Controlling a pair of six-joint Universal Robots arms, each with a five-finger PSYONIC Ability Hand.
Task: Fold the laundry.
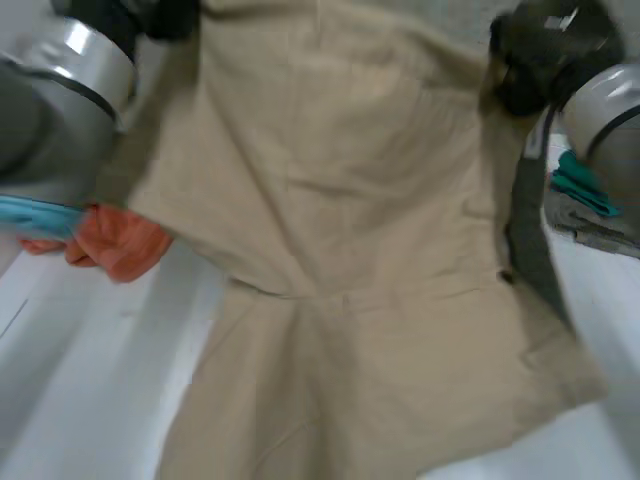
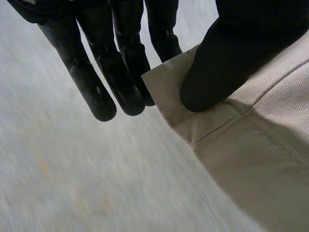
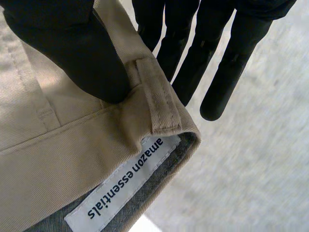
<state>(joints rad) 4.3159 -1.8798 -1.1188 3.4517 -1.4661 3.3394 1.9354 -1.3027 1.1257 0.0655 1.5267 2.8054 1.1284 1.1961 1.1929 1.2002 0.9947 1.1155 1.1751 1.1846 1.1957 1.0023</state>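
At the left edge the left arm (image 1: 55,95) reaches toward the far side, and an orange cloth (image 1: 122,240) lies bunched on the white table (image 1: 80,380) just below it. The left hand (image 1: 168,14) is raised at the far left; its wrist view shows the left hand (image 2: 123,63) pinching a hemmed corner of the beige trousers (image 2: 251,159), thumb pressed on top and straight fingers behind. The beige trousers (image 1: 330,200) hang spread between both hands, lower part draping toward the near table edge. At the far right the right hand (image 1: 545,55) grips the waistband, thumb (image 3: 72,43) clamped beside a belt loop (image 3: 159,99) above the "amazon essentials" label (image 3: 125,181). A teal cloth (image 1: 580,185) lies beside the right arm (image 1: 610,120).
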